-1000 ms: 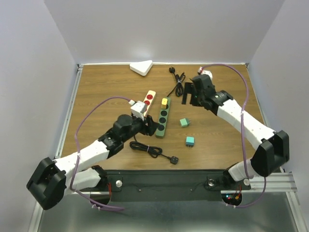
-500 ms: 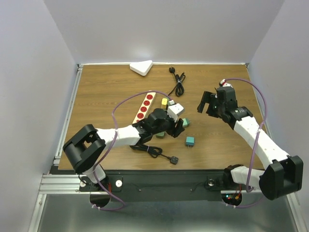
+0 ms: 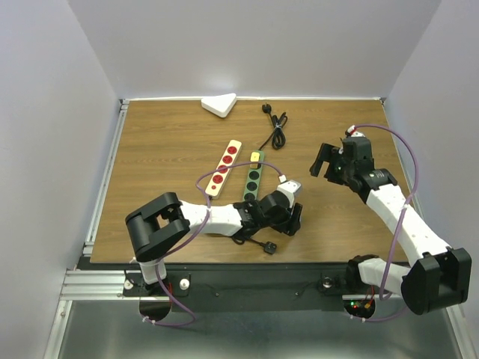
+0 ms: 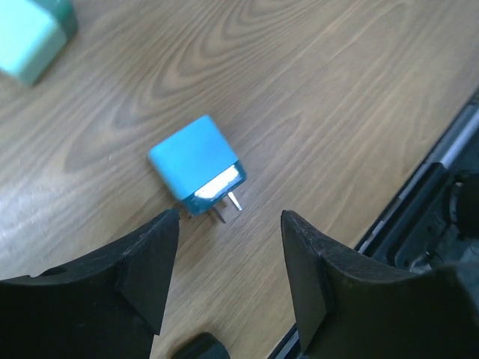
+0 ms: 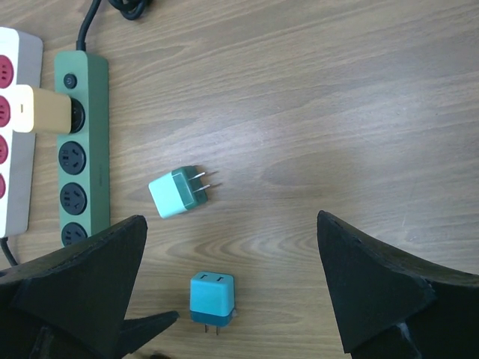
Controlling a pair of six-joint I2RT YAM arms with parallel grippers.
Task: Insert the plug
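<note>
the left gripper (image 3: pixel 290 222) hangs low over the near middle of the wooden table (image 3: pixel 165 149), its jaws partly apart and holding nothing. the blue plug (image 4: pixel 196 164) lies flat just beyond its fingertips, prongs pointing back toward the gripper. a mint-green plug (image 5: pixel 174 194) lies a little farther off, right of the green power strip (image 5: pixel 81 149). the right gripper (image 3: pixel 325 161), spread wide and empty, hovers over the right side.
</note>
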